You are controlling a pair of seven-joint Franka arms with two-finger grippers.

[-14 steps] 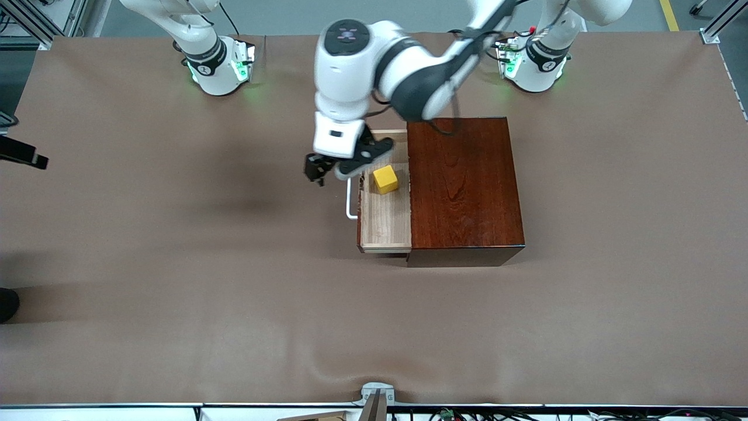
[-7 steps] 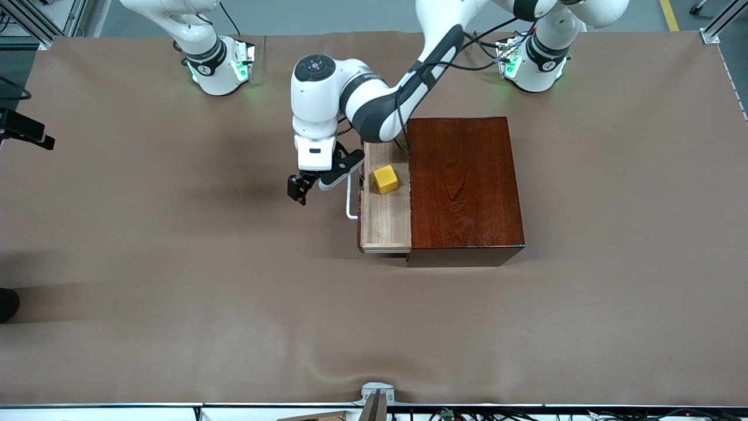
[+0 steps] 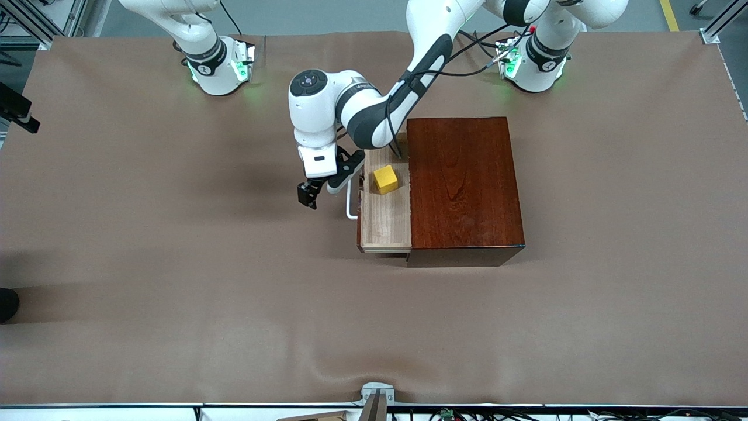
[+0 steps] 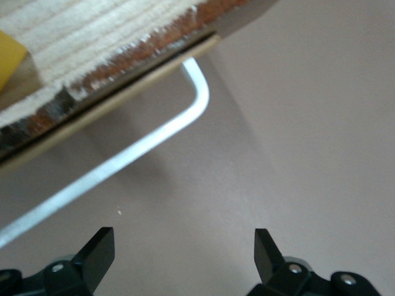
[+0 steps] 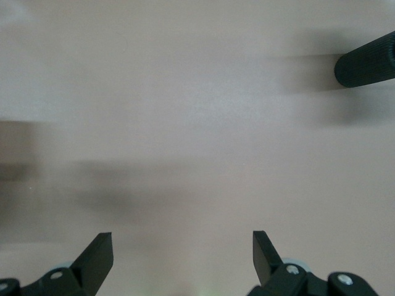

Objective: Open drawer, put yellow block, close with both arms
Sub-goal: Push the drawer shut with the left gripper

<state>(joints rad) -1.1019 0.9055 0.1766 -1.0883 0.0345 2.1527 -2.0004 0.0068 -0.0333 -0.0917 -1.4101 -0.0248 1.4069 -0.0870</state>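
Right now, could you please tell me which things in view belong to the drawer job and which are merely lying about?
Belong to the job:
- drawer, open
- yellow block, in the drawer
- white handle
- wooden box
- left pincer, open, over the table by the handle
- right pincer, open

Lying about:
- black ribbed cylinder

The yellow block (image 3: 385,179) sits in the drawer (image 3: 385,225), which sticks out of the box (image 3: 464,187) toward the right arm's end; the left gripper (image 3: 310,196) hangs just in front of the drawer handle (image 3: 349,202).
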